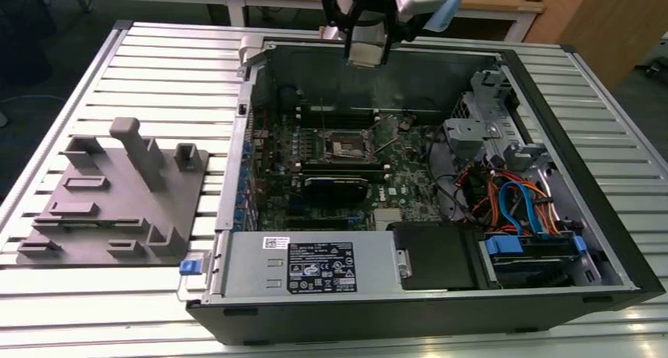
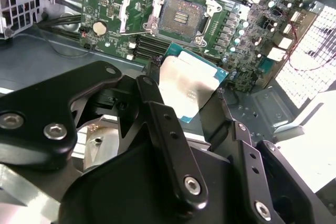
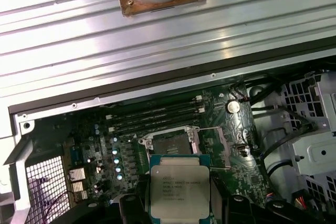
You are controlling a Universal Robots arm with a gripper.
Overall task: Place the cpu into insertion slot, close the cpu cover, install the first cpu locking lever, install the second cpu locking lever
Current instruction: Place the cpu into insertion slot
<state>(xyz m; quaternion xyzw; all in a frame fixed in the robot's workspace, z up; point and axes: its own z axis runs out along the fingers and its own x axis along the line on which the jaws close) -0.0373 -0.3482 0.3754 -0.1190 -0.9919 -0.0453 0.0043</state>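
Observation:
My gripper [image 1: 365, 49] hangs above the back wall of the open computer case, shut on the cpu [image 1: 367, 55]. In both wrist views the cpu [image 2: 191, 85] [image 3: 179, 192] is a flat silver-topped square on a green base, pinched by its edges between the black fingers [image 2: 152, 98]. The insertion slot [image 1: 350, 144] [image 2: 184, 17] [image 3: 168, 142] sits bare on the green motherboard, well below the chip. Its cpu cover [image 2: 135, 8] [image 3: 214, 145], a thin silver frame, stands swung open beside the socket.
A grey fixture plate [image 1: 115, 194] with upright blocks lies on the slatted table at the exterior view's left. Inside the case are a black card [image 1: 334, 187], a power supply [image 1: 303, 264], a drive cage [image 1: 475, 135] and coloured cables [image 1: 517, 205].

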